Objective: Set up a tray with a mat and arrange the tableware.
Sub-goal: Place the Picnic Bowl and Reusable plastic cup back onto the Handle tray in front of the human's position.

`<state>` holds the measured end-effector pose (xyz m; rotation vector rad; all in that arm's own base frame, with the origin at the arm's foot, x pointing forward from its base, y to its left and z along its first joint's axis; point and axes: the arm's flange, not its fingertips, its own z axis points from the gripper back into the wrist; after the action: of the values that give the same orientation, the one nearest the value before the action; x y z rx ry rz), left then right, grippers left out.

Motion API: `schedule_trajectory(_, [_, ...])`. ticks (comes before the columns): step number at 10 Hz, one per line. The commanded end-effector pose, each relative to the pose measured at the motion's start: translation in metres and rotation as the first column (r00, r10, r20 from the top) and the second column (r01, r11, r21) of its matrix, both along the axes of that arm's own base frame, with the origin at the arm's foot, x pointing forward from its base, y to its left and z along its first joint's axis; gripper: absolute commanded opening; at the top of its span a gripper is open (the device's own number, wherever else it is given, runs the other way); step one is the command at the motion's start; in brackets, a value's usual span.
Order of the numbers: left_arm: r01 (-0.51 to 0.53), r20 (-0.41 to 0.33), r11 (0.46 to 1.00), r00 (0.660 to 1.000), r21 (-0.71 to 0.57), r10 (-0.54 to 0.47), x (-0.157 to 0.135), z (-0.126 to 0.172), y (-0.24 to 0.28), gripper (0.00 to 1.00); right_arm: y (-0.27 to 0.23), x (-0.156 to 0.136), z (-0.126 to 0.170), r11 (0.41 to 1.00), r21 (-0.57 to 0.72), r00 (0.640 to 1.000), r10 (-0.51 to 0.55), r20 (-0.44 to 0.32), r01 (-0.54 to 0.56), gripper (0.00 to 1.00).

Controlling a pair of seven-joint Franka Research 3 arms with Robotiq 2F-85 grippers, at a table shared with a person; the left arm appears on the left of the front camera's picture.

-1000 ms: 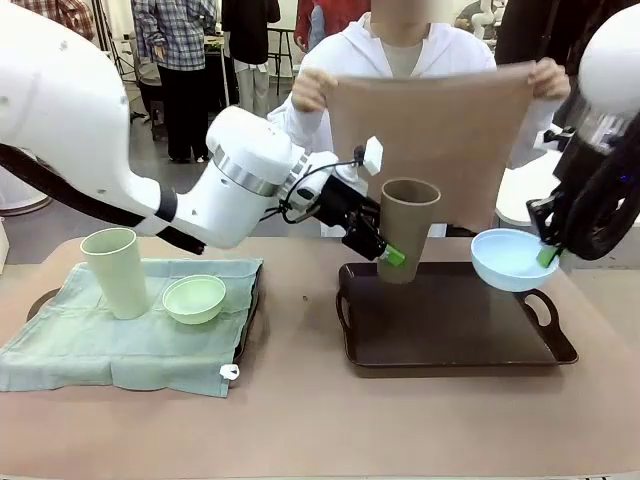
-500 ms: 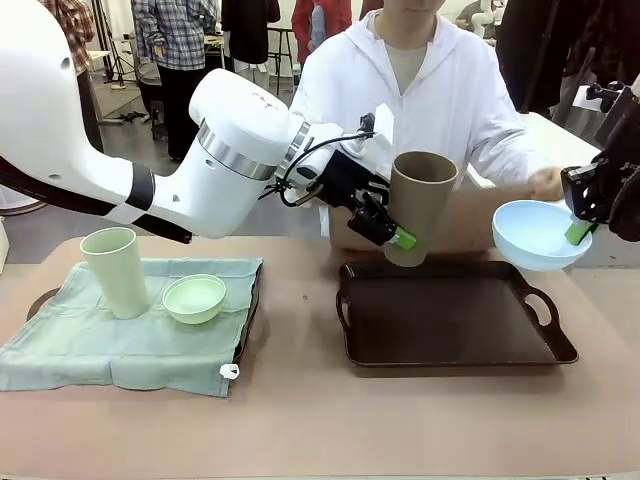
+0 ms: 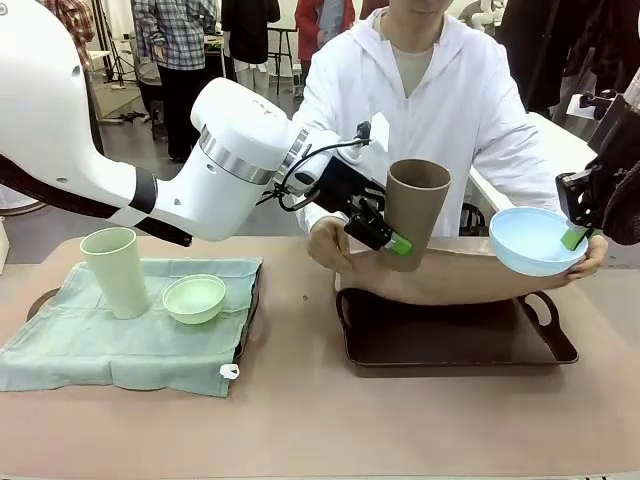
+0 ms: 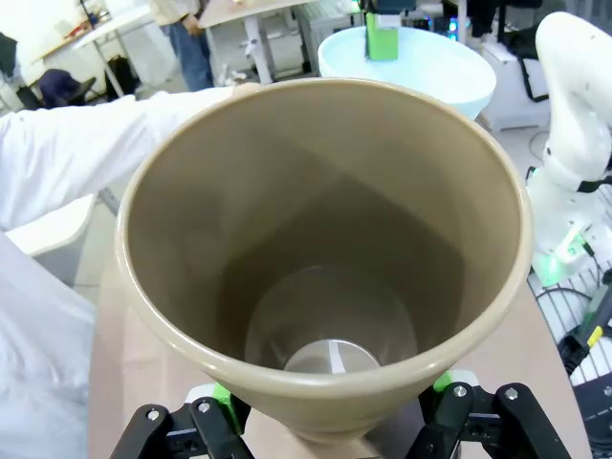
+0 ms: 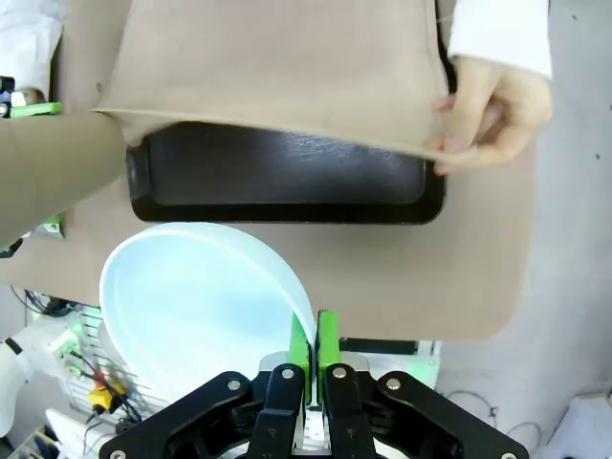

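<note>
The left pincer (image 3: pixel 400 243) clamps the brown cup (image 3: pixel 413 212) and the right pincer (image 3: pixel 574 236) pinches the light blue bowl's (image 3: pixel 532 240) rim, both held above the dark tray (image 3: pixel 452 340). A person's hands lower a tan mat (image 3: pixel 445 276) over its far edge. One pale green cup (image 3: pixel 115 271) and one pale green bowl (image 3: pixel 194 298) sit on the green cloth (image 3: pixel 90 345); the near surface (image 3: pixel 320 420) lies bare.

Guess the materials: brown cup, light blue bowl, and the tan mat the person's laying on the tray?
Brown cup: likely plastic, with an even colour, a smooth wall and a bright glare inside at the bottom.
Light blue bowl: probably the same kind of plastic, with a thin rim and a soft sheen.
Tan mat: looks like soft fabric or a flexible sheet, since it sags between the hands over the dark glossy tray.
</note>
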<state>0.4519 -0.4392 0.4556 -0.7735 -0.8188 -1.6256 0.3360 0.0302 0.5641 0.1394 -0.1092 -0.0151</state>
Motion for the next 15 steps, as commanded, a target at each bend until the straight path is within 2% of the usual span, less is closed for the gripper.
schedule_trajectory(1, [0.017,0.005,1.0,1.0,-0.01,-0.017,0.0016,0.0044,0.0012,0.0,0.0013,0.0008,-0.0019,1.0,-0.003,1.0,0.003,0.004,-0.003,0.01])
schedule_trajectory(15, [0.017,0.005,1.0,1.0,-0.01,-0.017,0.0016,0.0044,0.0012,0.0,0.0013,0.0008,-0.0019,1.0,-0.003,1.0,0.003,0.004,-0.003,0.01])
